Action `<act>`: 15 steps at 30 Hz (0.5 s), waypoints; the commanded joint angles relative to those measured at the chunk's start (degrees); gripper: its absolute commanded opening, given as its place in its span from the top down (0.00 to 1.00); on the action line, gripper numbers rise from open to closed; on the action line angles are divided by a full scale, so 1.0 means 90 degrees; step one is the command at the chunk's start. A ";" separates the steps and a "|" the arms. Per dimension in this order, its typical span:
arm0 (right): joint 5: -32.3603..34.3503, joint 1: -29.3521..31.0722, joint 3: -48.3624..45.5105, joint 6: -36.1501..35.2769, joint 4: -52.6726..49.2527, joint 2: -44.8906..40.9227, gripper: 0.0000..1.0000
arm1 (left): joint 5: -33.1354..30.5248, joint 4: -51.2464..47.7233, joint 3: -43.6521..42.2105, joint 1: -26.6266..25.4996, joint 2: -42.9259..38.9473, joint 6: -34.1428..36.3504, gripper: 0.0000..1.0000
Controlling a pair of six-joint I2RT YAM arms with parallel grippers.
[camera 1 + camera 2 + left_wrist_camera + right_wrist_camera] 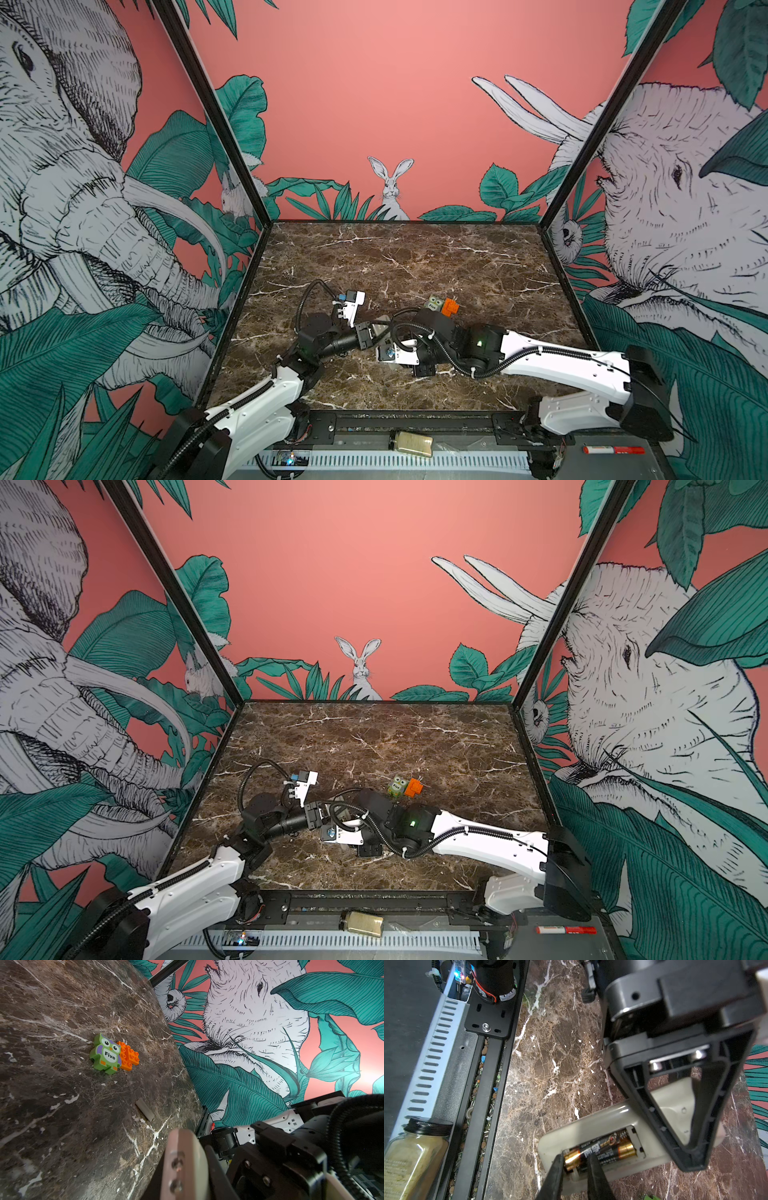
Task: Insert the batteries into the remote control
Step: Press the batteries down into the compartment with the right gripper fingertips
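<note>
Right wrist view: marble tabletop (550, 1064) fills most of it; the remote control (581, 1132) is held above it back-up, battery recess uncovered
Left gripper (187, 1172): clenched on the remote control at the end away from the recess; one black triangular finger crosses its pale back
Right gripper (575, 1163): jaws narrowly apart astride one cell's gold end; cannot tell whether they pinch it
Jar (415, 1157): yellowish, black cap, lying beyond the front rail
Toys: green owl block (106, 1054) touching orange brick (128, 1056); well apart from the remote control
Batteries (608, 1149): two black-and-gold cells side by side in the recess

Batteries (602, 1150) inside remote control (591, 1128)
</note>
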 commanded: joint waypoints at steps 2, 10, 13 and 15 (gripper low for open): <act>0.0150 0.0040 0.0142 -0.0074 0.0242 0.0108 0.81 | 0.0095 0.0233 0.0067 -0.0027 -0.0107 -0.0041 1.00; 0.0361 0.0051 0.0171 -0.0052 0.0312 0.0218 0.83 | 0.0142 0.0232 0.0080 -0.0026 -0.0120 -0.0051 1.00; 0.0407 0.0051 0.0201 -0.0036 0.0310 0.0241 0.83 | 0.0158 0.0240 0.0091 -0.0027 -0.0115 -0.0056 1.00; 0.0424 0.0051 0.0209 -0.0020 0.0322 0.0264 0.84 | 0.0162 0.0256 0.0095 -0.0023 -0.0121 -0.0070 1.00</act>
